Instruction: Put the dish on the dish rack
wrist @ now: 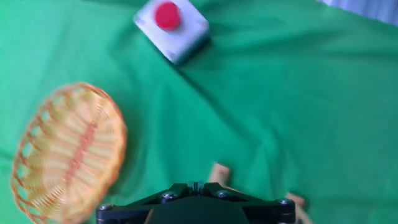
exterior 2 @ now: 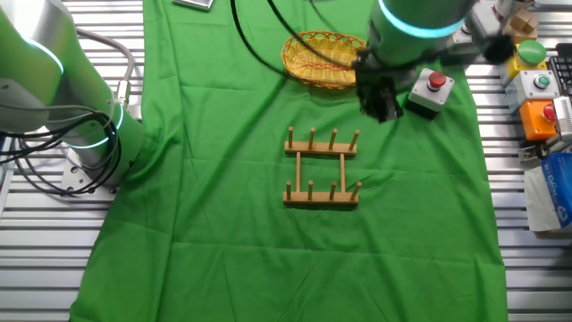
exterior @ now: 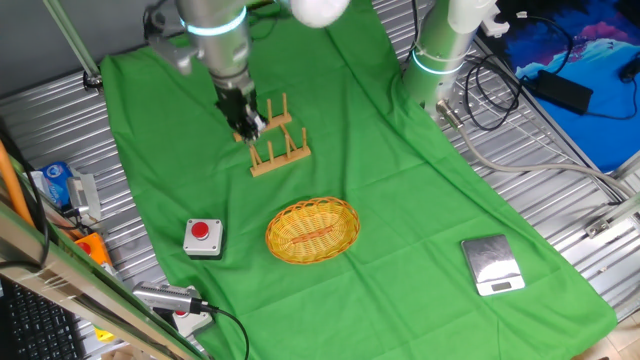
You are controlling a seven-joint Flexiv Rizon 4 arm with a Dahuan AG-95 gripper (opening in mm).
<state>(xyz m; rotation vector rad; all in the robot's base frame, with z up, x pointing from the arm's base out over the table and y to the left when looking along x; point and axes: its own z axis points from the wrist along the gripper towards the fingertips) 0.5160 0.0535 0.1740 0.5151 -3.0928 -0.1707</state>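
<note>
The dish [exterior: 312, 230] is an oval yellow wicker basket-plate with orange streaks in its centre. It lies flat on the green cloth and also shows in the other fixed view [exterior 2: 323, 58] and the hand view [wrist: 68, 152]. The dish rack [exterior: 275, 140] is a small wooden rack with upright pegs, standing on the cloth behind the dish [exterior 2: 322, 168]. Two of its peg tips [wrist: 219, 171] show in the hand view. My gripper [exterior: 248, 125] hangs just above the rack's near-left end [exterior 2: 382, 105]. Its jaws are together and empty [wrist: 196, 186].
A grey box with a red button [exterior: 203, 236] sits left of the dish [wrist: 173, 25]. A silver scale [exterior: 492, 265] lies at the front right. A second arm's base [exterior: 440, 50] stands at the cloth's back edge. Control boxes [exterior 2: 536, 85] line the side.
</note>
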